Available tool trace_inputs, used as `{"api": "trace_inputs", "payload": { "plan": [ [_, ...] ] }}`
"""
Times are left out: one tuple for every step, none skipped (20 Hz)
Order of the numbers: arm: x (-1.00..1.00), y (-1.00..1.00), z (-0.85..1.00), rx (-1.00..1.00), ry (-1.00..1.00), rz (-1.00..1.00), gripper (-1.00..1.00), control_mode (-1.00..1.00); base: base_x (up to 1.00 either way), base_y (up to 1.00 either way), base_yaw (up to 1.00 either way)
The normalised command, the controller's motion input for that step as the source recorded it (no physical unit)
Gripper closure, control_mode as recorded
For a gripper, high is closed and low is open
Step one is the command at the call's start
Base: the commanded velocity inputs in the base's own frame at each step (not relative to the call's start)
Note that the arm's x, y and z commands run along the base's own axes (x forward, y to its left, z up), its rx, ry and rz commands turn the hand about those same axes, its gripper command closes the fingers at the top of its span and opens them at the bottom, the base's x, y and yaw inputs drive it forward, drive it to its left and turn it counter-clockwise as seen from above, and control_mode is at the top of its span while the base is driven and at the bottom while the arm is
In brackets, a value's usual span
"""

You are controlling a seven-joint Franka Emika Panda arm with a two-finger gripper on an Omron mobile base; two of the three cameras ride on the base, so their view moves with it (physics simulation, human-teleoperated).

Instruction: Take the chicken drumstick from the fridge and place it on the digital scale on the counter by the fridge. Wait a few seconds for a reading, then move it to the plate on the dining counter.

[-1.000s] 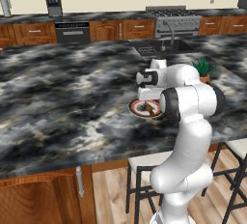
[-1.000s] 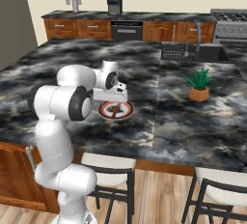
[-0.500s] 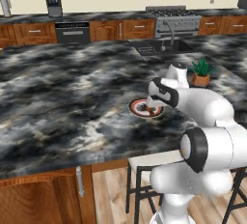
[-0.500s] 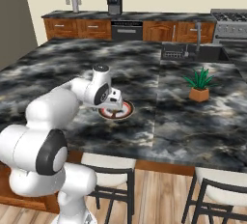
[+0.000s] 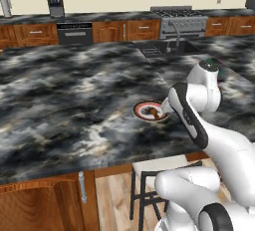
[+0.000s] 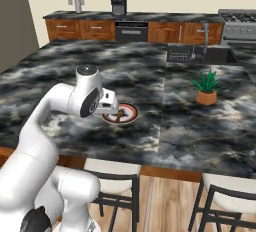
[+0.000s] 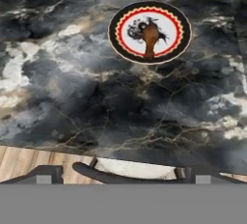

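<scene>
The plate (image 6: 121,113) sits on the dining counter (image 6: 150,76) near its front edge, with the drumstick (image 6: 119,115) lying on it. The arm's hand is at the plate's nine o'clock, partly overlapping its rim; the gripper (image 6: 113,107) fingers cannot be made out. A potted plant (image 6: 206,89) stands at the plate's two o'clock, well apart. A sink (image 6: 197,54) with a faucet is set in the counter at one o'clock. Two stools (image 6: 112,173) stand at six o'clock under the edge. On the far counter at twelve o'clock is a coffee maker (image 6: 118,3).
</scene>
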Motion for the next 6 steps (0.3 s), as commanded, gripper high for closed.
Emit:
{"api": "trace_inputs", "payload": {
  "plan": [
    [-0.84, 0.00, 1.00, 0.00, 0.00, 0.05, -1.00, -1.00, 0.00, 0.00, 0.00],
    [-0.89, 0.00, 1.00, 0.00, 0.00, 0.06, -1.00, -1.00, 0.00, 0.00, 0.00],
    [-0.92, 0.00, 0.92, -0.01, 0.04, 0.07, -1.00, -1.00, 0.00, 0.00, 0.00],
    [-0.95, 0.00, 0.84, -0.02, 0.06, 0.07, -1.00, -1.00, 0.00, 0.00, 0.00],
    [-0.96, 0.01, 0.80, -0.02, 0.07, 0.07, -1.00, -1.00, 0.00, 0.00, 0.00],
    [-0.99, 0.02, 0.79, -0.02, 0.07, 0.05, -1.00, -1.00, 0.00, 0.00, 0.00]
  ]
}}
